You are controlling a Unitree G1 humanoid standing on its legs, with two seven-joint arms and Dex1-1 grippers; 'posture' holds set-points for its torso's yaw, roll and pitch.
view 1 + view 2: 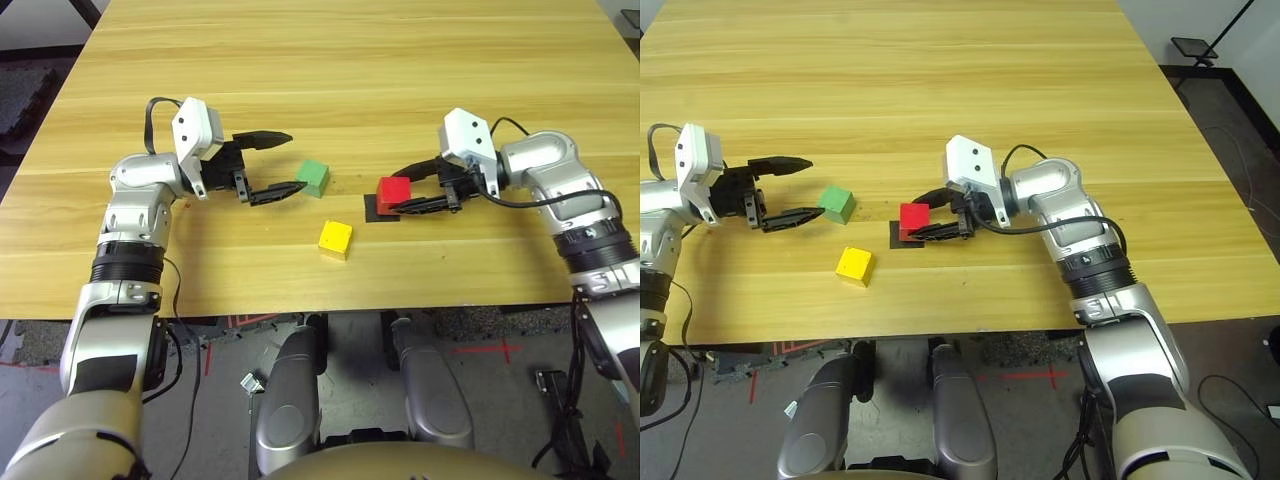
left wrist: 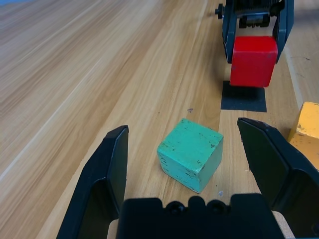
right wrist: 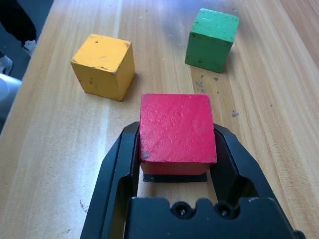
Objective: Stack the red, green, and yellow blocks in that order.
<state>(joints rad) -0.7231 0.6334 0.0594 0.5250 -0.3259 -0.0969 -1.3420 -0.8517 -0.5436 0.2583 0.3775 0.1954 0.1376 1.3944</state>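
Red block [image 3: 177, 128]: pinched between the fingers of the right hand [image 1: 417, 190], over the black patch [image 2: 243, 98] on the wooden surface [image 1: 350, 60]; whether it rests on the patch or hangs just above is hard to tell.
Green block [image 1: 313, 178]: sits on the surface just ahead of the left hand [image 2: 192, 149], whose fingers stand spread wide either side of it, not touching.
Yellow block [image 1: 335, 239]: alone, near the surface's front edge, between the two hands.
Risk at release: letting go off-square could leave the red base skewed on the patch, a poor footing for the stack.
Risk at pickup: the green block lies turned against the left fingers; closing could twist or nudge it away.
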